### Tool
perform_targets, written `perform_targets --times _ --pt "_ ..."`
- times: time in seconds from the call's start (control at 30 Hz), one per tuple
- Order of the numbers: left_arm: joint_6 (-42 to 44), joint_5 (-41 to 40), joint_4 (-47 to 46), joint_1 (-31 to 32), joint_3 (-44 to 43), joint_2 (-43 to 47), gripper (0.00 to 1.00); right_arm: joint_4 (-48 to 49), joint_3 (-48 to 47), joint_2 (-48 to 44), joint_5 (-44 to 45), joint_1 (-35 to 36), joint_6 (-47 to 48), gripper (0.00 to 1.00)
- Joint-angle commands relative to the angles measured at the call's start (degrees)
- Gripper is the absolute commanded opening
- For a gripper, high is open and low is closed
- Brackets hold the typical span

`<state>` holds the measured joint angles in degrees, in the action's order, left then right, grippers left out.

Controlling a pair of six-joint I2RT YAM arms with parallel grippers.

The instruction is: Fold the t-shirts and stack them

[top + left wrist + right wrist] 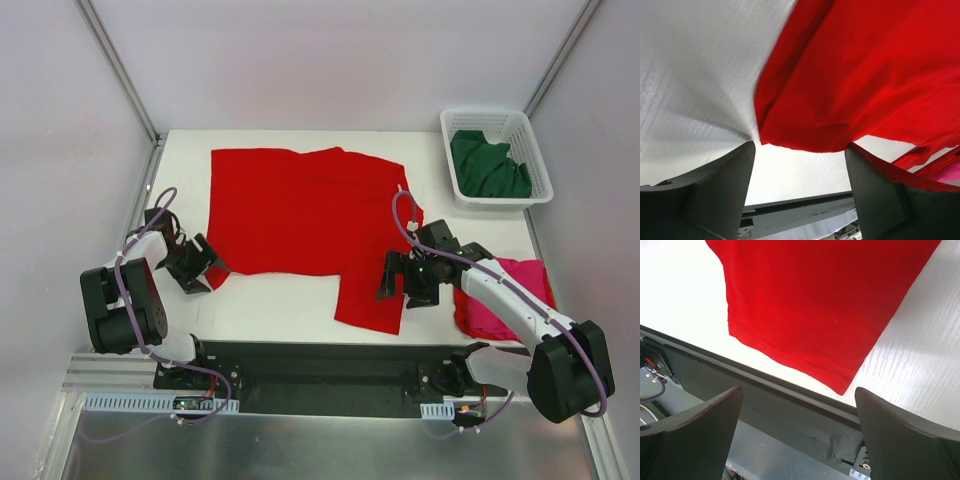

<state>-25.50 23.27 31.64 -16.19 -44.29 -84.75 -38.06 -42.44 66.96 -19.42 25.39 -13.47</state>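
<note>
- The red shirt (300, 205) lies spread flat across the middle of the white worktop (280, 300), its far edge close to the 12 o'clock side.
- Bare strips of worktop run along the 6 o'clock and 9 o'clock sides, and one flap of the red shirt reaches toward 5 o'clock, almost to the near edge.
- A white basket (480, 113) in the 1 o'clock corner holds the bunched green shirt (488, 165).
- The pink shirt (515, 290) sits at 4 o'clock by the right edge, partly under the right arm.
- The left hand (212, 268) is low at the red shirt's 8 o'clock corner, fingers spread, with the cloth's corner lying between them and not pinched.
- The right hand (395, 280) hangs over the flap's near end at 5 o'clock, fingers spread wide and gripping nothing.
- The left arm is folded tight, its elbow out toward 9 o'clock.
- The right arm reaches inward from its base, crossing above the pink shirt.
</note>
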Motion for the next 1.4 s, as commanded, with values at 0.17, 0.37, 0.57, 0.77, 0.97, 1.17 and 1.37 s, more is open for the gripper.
perform_targets --times 0.17,0.37,0.57,0.77,0.97,1.17,1.37 --pt "-1.0 -1.6 -3.1 -0.1 0.7 3.0 0.66 -1.4 -1.4 1.2 -2.1 0.2 1.4 0.97" --pt "-0.9 -4.5 -2.9 -0.1 1.8 6.2 0.61 -1.5 -2.0 2.7 -3.1 0.3 2.0 0.97" --pt "-0.9 -6.0 -1.6 -0.2 1.4 10.2 0.47 -1.7 -2.6 4.4 -3.9 0.2 3.0 0.97" --pt "0.0 -6.9 -0.6 -0.1 0.8 10.3 0.36 -1.5 -2.9 6.4 -4.5 0.2 4.0 0.97" --pt "-0.3 -7.2 -0.3 -0.1 1.1 7.1 0.45 -1.0 -2.9 8.0 -5.3 0.3 4.3 0.97" --pt "-0.5 -8.9 -0.2 -0.1 0.3 3.2 0.49 -1.0 -1.8 8.0 -5.5 0.2 4.6 0.97" --pt "-0.5 -7.0 -1.7 -0.2 -2.4 -2.9 0.49 -0.7 -0.7 8.1 -5.5 0.2 4.7 0.97"
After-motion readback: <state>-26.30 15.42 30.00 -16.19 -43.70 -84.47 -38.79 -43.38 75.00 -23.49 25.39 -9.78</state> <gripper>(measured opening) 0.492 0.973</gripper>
